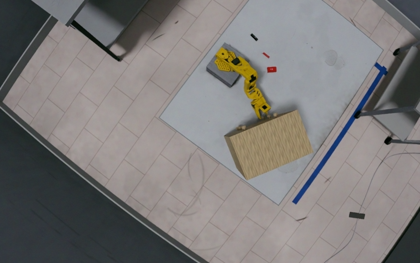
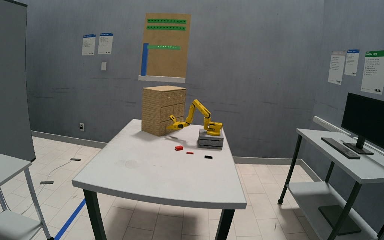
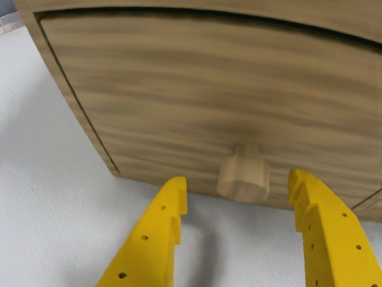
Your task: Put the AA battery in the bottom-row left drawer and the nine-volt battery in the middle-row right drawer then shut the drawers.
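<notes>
Wall posters [image 2: 88,45] only in exterior view; wrist view shows drawer knob [image 3: 244,179] framed by parted, empty fingers [image 1: 258,112] [image 2: 172,127].

"CANTEEN HOURS" seems to be the heading on the green-topped poster [image 2: 373,72] at the far right of the wall — its smaller lines are too fine to read. White print on the red block [image 1: 271,69] [image 2: 179,147] — too small to make out.

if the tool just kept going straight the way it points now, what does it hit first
Likely the round wooden knob on the bottom-row drawer front, which would pass between the open tool's fingers; the exact gap is hard to judge.
</notes>
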You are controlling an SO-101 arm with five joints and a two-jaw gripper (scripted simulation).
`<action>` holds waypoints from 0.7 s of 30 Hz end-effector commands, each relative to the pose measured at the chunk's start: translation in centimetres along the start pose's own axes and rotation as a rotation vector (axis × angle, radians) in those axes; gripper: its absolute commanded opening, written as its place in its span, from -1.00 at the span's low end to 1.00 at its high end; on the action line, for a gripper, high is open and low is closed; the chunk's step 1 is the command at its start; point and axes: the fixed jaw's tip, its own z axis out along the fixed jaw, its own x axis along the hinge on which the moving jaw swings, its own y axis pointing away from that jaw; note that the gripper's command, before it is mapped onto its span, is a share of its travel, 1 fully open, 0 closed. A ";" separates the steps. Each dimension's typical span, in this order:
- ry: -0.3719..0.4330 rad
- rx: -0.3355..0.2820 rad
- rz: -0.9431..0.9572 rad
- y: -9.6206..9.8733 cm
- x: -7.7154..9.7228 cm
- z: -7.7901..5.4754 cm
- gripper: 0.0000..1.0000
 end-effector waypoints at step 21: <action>0.013 0.010 0.014 -0.3 0.5 0.8 -0.57</action>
